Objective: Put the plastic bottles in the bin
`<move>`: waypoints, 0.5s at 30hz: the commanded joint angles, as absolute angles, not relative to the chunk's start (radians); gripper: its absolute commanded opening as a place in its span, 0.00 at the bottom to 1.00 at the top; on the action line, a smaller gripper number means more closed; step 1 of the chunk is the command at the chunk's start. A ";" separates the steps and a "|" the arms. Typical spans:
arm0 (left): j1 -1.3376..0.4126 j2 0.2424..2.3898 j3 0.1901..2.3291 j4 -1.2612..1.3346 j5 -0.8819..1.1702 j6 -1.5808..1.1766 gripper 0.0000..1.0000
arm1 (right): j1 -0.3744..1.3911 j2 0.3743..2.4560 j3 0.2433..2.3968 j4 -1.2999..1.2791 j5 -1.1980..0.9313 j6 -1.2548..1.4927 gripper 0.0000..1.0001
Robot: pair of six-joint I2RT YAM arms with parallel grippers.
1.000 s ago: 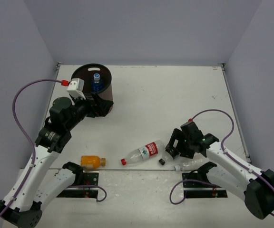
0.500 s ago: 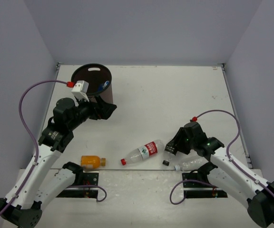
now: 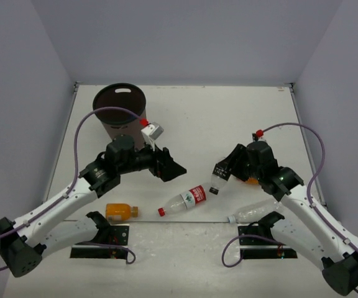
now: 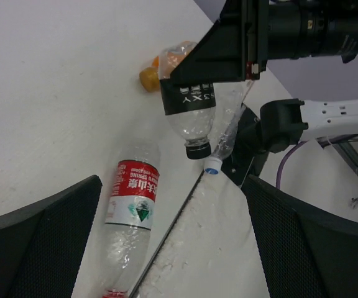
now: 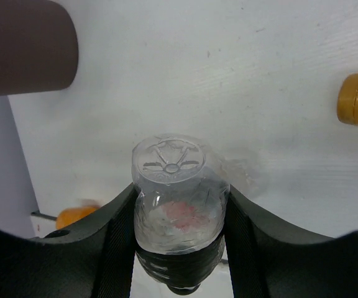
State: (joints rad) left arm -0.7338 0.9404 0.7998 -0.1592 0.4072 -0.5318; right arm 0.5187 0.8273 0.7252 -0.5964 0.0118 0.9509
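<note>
My right gripper (image 3: 224,169) is shut on the black-labelled plastic bottle (image 3: 217,179) and holds it clear of the table, cap down; in the right wrist view its clear base (image 5: 169,166) faces me between the fingers (image 5: 124,214). My left gripper (image 3: 174,169) hangs open and empty just above and left of the red-labelled bottle (image 3: 185,200), which lies on the table (image 4: 129,214). One orange bottle (image 3: 120,211) lies near the front left. Another orange bottle (image 4: 151,76) is behind the right gripper. A plain clear bottle (image 3: 251,212) lies near the right base. The brown bin (image 3: 120,112) stands far left.
The table's front edge (image 4: 185,205) runs just beside the red-labelled bottle. The arm bases and their black mounting plates (image 3: 101,234) sit below that edge. Purple cables (image 3: 306,167) loop off both arms. Grey walls enclose the table.
The right gripper has shut on the black-labelled bottle and lifted it up and back. The left arm swung away from the bin to the middle, over the red-labelled bottle.
</note>
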 commanded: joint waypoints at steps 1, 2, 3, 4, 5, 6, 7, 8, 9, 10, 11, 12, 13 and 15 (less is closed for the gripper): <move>-0.826 1.023 0.795 -0.003 0.397 -0.521 1.00 | 0.497 0.888 0.827 -0.454 -0.033 0.944 0.27; -0.841 1.046 0.792 0.026 0.383 -0.525 1.00 | 0.497 0.902 0.829 -0.419 -0.072 0.966 0.27; -0.854 1.067 0.790 0.055 0.368 -0.531 1.00 | 0.497 0.917 0.827 -0.382 -0.116 0.991 0.27; -0.869 1.099 0.799 0.072 0.361 -0.532 1.00 | 0.497 0.922 0.816 -0.333 -0.135 1.002 0.26; -0.881 1.121 0.805 0.086 0.357 -0.533 1.00 | 0.497 0.928 0.809 -0.298 -0.162 1.014 0.26; -0.891 1.138 0.810 0.105 0.342 -0.535 1.00 | 0.496 0.942 0.807 -0.280 -0.193 1.034 0.25; -0.904 1.155 0.814 0.126 0.323 -0.534 1.00 | 0.496 0.955 0.809 -0.269 -0.217 1.048 0.25; -0.918 1.174 0.817 0.143 0.307 -0.530 1.00 | 0.497 0.962 0.811 -0.261 -0.235 1.056 0.25; -0.925 1.190 0.819 0.151 0.295 -0.526 1.00 | 0.497 0.961 0.807 -0.253 -0.247 1.063 0.25; -0.930 1.196 0.822 0.149 0.285 -0.525 1.00 | 0.497 0.959 0.802 -0.239 -0.249 1.070 0.25; -0.934 1.230 0.839 0.142 0.273 -0.521 1.00 | 0.497 0.949 0.792 -0.219 -0.261 1.085 0.25; -0.935 1.242 0.842 0.138 0.262 -0.520 1.00 | 0.497 0.941 0.787 -0.212 -0.262 1.091 0.25; -0.937 1.253 0.844 0.134 0.248 -0.520 1.00 | 0.497 0.935 0.788 -0.210 -0.261 1.092 0.25; -0.943 1.289 0.850 0.138 0.235 -0.522 1.00 | 0.496 0.912 0.790 -0.223 -0.252 1.091 0.26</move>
State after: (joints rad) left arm -0.9330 1.2456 0.8020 0.0660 0.2981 -0.5339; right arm 0.4973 0.9563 0.7845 -0.2948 -0.2113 1.0513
